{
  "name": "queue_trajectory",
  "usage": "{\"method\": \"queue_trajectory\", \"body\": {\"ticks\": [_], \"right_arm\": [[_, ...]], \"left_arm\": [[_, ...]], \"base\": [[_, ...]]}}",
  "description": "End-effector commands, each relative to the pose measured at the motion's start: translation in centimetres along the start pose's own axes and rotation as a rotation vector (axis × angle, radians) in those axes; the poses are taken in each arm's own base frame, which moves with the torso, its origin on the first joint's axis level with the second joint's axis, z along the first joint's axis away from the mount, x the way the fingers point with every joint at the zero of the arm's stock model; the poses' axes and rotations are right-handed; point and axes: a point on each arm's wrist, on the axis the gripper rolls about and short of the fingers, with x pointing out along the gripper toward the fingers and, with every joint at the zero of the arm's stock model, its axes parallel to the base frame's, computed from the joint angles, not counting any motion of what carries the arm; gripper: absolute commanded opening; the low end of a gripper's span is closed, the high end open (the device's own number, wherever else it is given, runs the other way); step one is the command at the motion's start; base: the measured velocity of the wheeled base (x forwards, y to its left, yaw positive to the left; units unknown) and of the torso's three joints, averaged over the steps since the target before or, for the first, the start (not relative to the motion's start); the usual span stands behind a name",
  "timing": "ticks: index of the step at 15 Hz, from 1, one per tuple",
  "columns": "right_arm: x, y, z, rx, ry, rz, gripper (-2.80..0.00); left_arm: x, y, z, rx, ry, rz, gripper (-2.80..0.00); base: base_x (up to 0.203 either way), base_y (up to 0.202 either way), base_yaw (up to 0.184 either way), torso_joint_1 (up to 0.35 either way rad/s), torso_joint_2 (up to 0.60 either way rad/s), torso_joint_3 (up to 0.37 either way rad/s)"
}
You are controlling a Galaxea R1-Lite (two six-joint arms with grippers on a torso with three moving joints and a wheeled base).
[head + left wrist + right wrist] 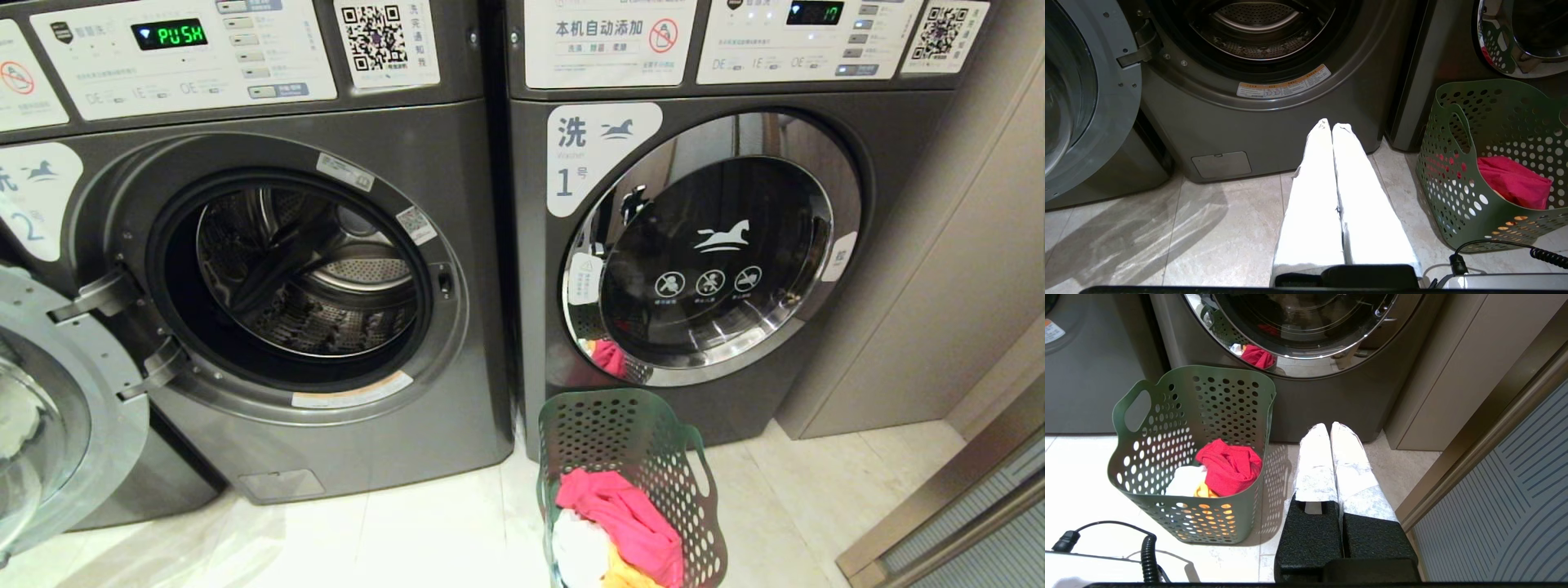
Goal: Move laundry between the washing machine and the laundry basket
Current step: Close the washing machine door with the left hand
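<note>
The washing machine (pixel 457 269) labelled 2 stands at the left with its round door (pixel 57 408) swung open and a bare steel drum (pixel 310 269). The green laundry basket (pixel 629 433) sits on the floor before machine 1 and holds the laundry: a red-pink garment (pixel 629 514), a white one (pixel 580 547) and a yellow-orange one (pixel 624 578). My left gripper (pixel 1331 124) hangs shut and bare above the floor in front of machine 2 (pixel 1274 130), left of the basket (pixel 1453 196). My right gripper (pixel 1329 426) hangs shut and bare just right of the basket (pixel 1180 506). Neither arm shows in the head view.
Machine 1 (pixel 898 269) stands at the right with its chrome-rimmed door (pixel 710 253) closed. A beige wall panel (pixel 963 269) and a ribbed panel (pixel 1515 506) close in the right side. A black coiled cable (pixel 1147 551) lies low beside the basket. Pale floor tiles (pixel 424 539) lie before the machines.
</note>
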Motion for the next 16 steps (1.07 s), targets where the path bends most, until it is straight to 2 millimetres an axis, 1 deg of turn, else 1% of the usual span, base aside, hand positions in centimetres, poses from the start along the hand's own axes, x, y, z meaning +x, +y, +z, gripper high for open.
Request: {"method": "queue_trajectory", "body": {"ticks": [1,16], "right_arm": [[0.01,-0.01,-0.01,-0.001,0.003,-0.005,-2.8],[0.01,-0.02,-0.01,0.015,0.003,-0.007,-2.8]], "left_arm": [[-0.01,0.0,-0.01,0.0,-0.001,-0.001,-2.8],[-0.01,0.0,-0.01,-0.003,-0.001,0.002,-2.8]], "base": [[0.0,0.0,0.0,0.0,0.0,0.0],[0.0,0.0,0.0,0.0,0.0,0.0]]}}
